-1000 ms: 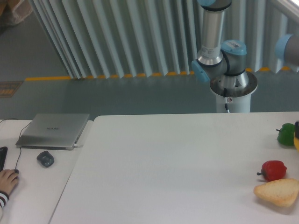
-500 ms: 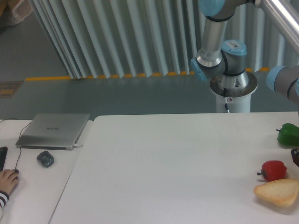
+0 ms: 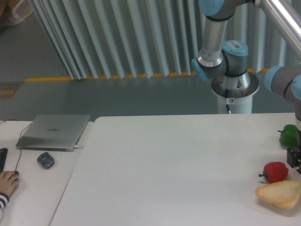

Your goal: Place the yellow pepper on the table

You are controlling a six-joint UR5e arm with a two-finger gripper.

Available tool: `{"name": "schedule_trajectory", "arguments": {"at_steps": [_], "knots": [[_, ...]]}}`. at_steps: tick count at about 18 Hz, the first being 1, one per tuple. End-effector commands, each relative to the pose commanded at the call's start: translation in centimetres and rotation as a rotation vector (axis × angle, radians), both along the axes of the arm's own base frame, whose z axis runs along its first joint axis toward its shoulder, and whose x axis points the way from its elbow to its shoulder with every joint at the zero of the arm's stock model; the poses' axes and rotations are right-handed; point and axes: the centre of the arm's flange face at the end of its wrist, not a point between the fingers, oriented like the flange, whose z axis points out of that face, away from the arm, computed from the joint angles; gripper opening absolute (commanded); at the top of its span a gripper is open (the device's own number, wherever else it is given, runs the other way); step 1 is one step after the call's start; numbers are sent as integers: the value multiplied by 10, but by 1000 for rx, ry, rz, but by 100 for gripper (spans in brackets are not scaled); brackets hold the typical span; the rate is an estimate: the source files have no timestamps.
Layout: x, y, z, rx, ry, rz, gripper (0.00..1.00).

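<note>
The yellow pepper does not show in this view; it is hidden or beyond the right edge. The large white table (image 3: 178, 165) fills the lower frame. Only a dark part of my gripper (image 3: 295, 158) shows at the far right edge, well above the table, between a green pepper (image 3: 288, 135) and a red pepper (image 3: 276, 171). Its fingers are cut off by the frame edge, so I cannot tell whether it is open, shut or holding anything. The arm's wrist joint (image 3: 282, 82) hangs above it.
A slice of bread (image 3: 280, 193) lies in front of the red pepper. The robot base (image 3: 233, 89) stands behind the table. On the smaller left desk are a closed laptop (image 3: 54, 132), a mouse (image 3: 45, 160) and a person's hand (image 3: 7, 181).
The arm has swung down and leftward into view at the right edge. A yellow sliver seen at the right edge one second ago no longer shows. The dark gripper part now sits beside the green pepper.
</note>
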Motion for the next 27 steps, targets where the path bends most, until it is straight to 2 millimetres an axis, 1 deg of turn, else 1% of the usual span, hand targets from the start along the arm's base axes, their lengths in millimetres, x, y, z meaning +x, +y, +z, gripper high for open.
{"name": "schedule_trajectory", "arguments": {"at_steps": [1,3,4,5,6,7,8,9,11,12,15,16,17,18,21,24,25,27], "knots": [[8,9,8,-9,1,-54,100],[30,21,40,-40,-20,-221,100],[40,28,55,-50,-45,-383,100],[46,29,73,-31,-64,-499,100],[51,27,83,-24,-74,-559,100],[54,27,86,-38,-77,-675,100],[55,28,86,-78,-58,-862,100],[54,27,87,-108,-40,-1001,100],[49,27,84,-171,-9,-1252,100],[45,29,80,-195,-3,-1341,100],[35,31,68,-230,-3,-1488,100],[28,30,55,-257,-38,-1519,100],[26,30,45,-283,-67,-1548,100],[22,28,37,-346,-89,-1596,100],[16,28,19,-380,-116,-1632,100],[17,27,15,-386,-124,-1634,100],[19,27,9,-382,-135,-1636,100],[20,28,8,-369,-134,-1640,100]]}}
